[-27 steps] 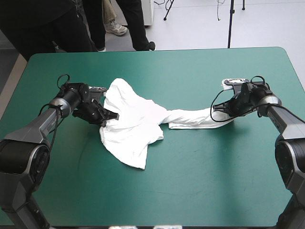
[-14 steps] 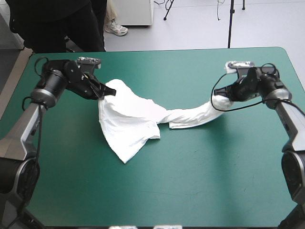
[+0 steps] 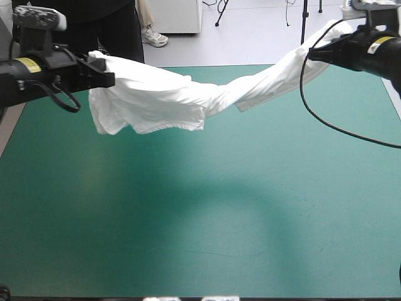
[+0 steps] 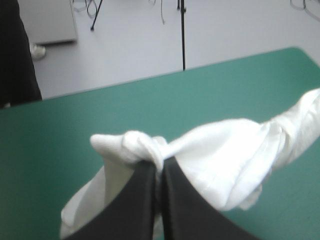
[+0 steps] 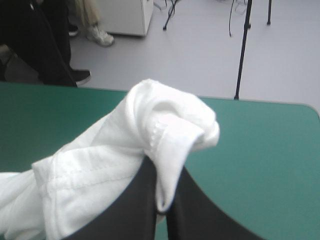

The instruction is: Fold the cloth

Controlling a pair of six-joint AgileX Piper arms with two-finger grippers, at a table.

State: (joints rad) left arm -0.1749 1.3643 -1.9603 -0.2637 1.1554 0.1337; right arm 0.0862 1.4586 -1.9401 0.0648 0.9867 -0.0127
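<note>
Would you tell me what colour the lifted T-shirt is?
The T-shirt is plain white; the high view shows it best.

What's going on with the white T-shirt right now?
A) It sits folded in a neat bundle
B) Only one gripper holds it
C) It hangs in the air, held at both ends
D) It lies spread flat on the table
C: the T-shirt is strung above the teal-green table, with the left gripper shut on one end and the right gripper on the other.

Work surface: table (image 3: 313, 263) with teal-green cover (image 3: 94, 251).
Cover lies flat; one broad arched shadow (image 3: 207, 188) falls across its middle.
</note>
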